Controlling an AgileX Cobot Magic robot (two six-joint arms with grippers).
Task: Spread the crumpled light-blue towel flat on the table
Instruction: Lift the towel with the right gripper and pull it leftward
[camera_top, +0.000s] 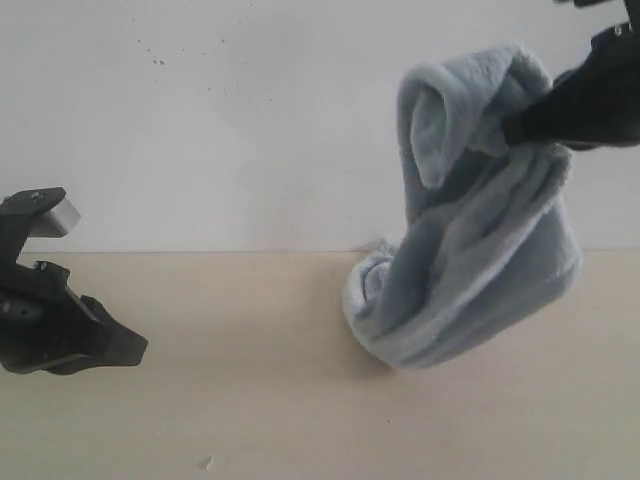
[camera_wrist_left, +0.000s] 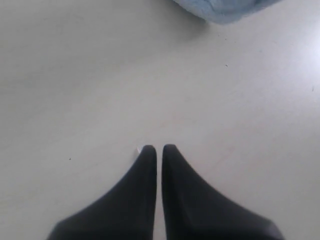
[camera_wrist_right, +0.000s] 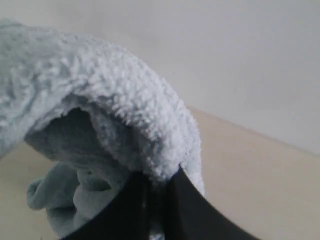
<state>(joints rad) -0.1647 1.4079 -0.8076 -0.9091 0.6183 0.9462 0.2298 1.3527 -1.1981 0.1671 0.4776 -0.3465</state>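
Fabric is pinched between the closed jaws of the right gripper (camera_top: 512, 128), which holds the towel (camera_top: 470, 280) aloft by one fold at about two o'clock in the exterior view. The towel's lower bulk rests bunched on the table (camera_top: 240, 400) at about four o'clock. The left gripper (camera_top: 138, 348), at nine o'clock, is closed on nothing, well apart from the cloth. That narrow bite could slip under the hanging weight, dropping everything in a heap. The pile is fluffy terry in soft rounded folds; the table is smooth and pale.
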